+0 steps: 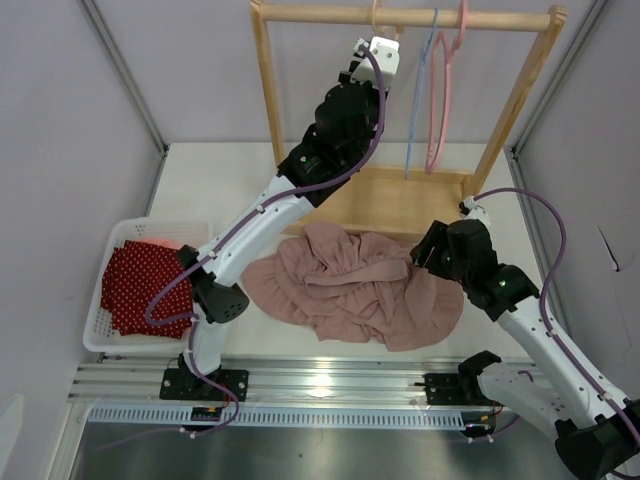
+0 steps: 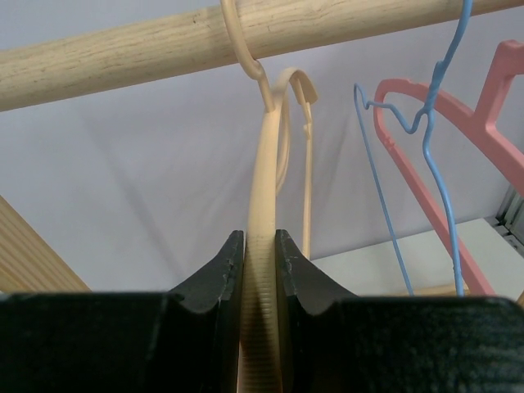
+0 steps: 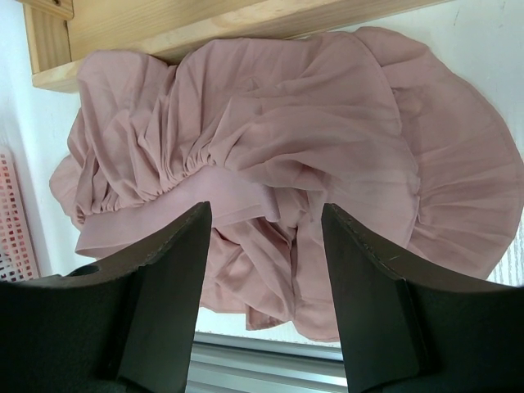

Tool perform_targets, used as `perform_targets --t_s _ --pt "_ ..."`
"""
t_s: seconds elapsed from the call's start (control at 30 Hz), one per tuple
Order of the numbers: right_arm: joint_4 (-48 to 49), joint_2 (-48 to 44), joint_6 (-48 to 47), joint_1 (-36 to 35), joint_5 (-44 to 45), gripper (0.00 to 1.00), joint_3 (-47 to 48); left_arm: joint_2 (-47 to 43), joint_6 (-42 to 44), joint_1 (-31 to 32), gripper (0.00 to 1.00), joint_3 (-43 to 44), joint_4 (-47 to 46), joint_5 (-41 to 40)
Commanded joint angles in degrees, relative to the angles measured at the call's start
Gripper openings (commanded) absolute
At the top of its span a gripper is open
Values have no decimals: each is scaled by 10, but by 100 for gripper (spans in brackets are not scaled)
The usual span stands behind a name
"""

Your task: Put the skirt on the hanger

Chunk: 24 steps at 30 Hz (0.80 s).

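Observation:
A dusty pink skirt (image 1: 350, 285) lies crumpled on the table in front of the wooden rack; it fills the right wrist view (image 3: 270, 139). My left gripper (image 2: 260, 246) is raised to the rack's top rail and is shut on a cream hanger (image 2: 266, 188), whose hook hangs over the wooden rail (image 2: 164, 49). In the top view the left gripper (image 1: 378, 48) sits just under the rail. My right gripper (image 3: 266, 225) is open and empty, hovering above the skirt's waistband; in the top view the right gripper (image 1: 425, 250) is at the skirt's right edge.
A blue wire hanger (image 1: 418, 95) and a pink hanger (image 1: 442, 90) hang on the rail right of the cream one. The wooden rack base (image 1: 390, 200) lies behind the skirt. A white basket (image 1: 105, 300) with red dotted cloth (image 1: 140, 285) stands at left.

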State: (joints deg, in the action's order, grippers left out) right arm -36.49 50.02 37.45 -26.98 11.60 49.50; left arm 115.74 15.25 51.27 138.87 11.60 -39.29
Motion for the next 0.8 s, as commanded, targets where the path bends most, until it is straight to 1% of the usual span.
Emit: perform_targets --t_s 0.0,0.17,0.47,0.57,0.6,0.77 --pt "19 4 -9 4 3 62 -2 -51 15 2 0 3 -66 17" --pt "23 6 -8 4 1 62 -4 -82 17 2 0 -48 -94 38" --pt "24 6 -8 5 2 62 -8 -97 23 1 0 -60 -93 52" --pt "26 5 -8 5 1 62 -9 -115 28 1 0 -90 -111 55" --pt "26 5 -9 5 0 62 -9 -120 29 1 0 -114 -133 58" --pt "26 7 -10 6 -3 62 -9 -122 29 -3 0 -111 -127 56"
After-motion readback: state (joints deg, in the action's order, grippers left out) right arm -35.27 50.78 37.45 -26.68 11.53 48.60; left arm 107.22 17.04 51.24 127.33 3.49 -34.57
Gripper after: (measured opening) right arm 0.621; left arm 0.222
